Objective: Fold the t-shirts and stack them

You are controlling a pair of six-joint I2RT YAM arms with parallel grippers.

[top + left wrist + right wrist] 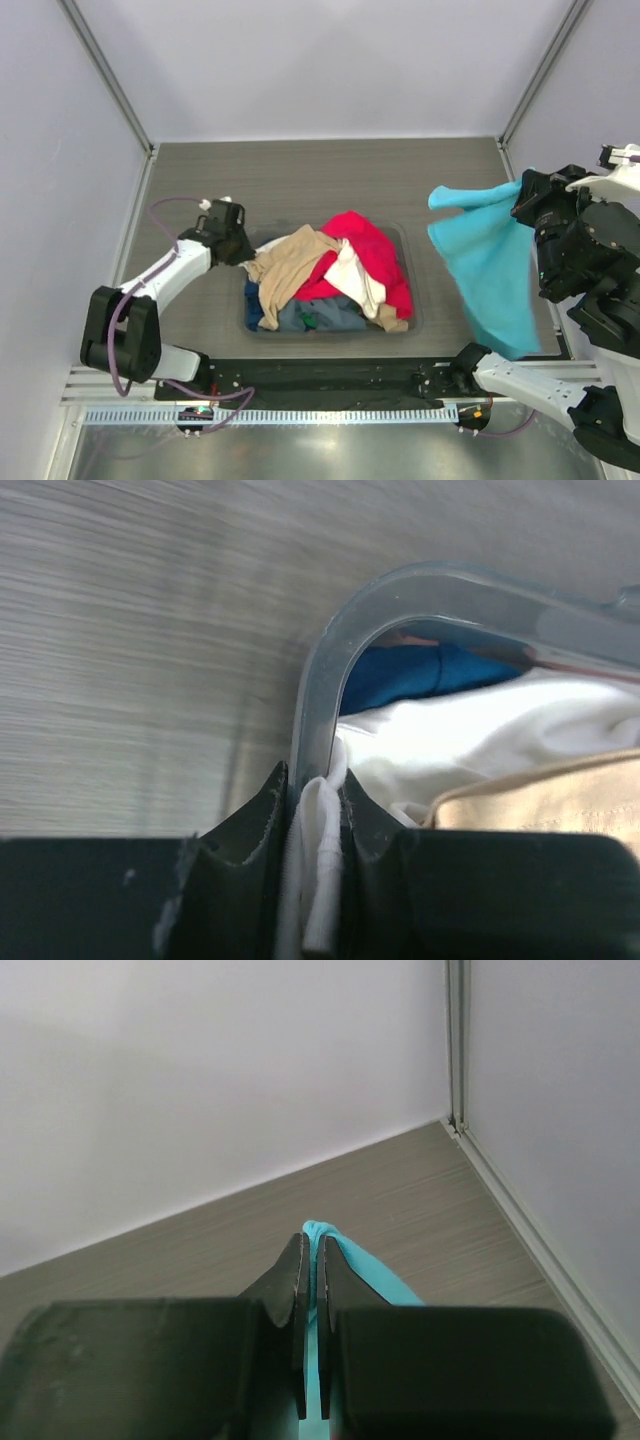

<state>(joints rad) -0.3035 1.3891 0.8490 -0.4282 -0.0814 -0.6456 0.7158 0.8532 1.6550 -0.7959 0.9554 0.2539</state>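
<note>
Hanging from the right hand (519, 203), the turquoise shirt (488, 270) was held up over the right side of the surface (300, 180), well apart from the bin (318, 670). Its cloth was draped downward and to the left of that hand, with one corner lifted. In the right wrist view the hand (312, 1282) was seen clenched on a thin fold of the turquoise shirt (347, 1260).

The left hand (238, 246) was placed at the left rim of the bin. There its fingers (250, 830) were closed on the rim itself, together with an edge of the white shirt (470, 735). The remaining shirts were heaped in the bin: a red shirt (375, 255) at the back right, a tan shirt (290, 265) on the left and a dark blue-grey shirt (320, 315) at the front.
</note>
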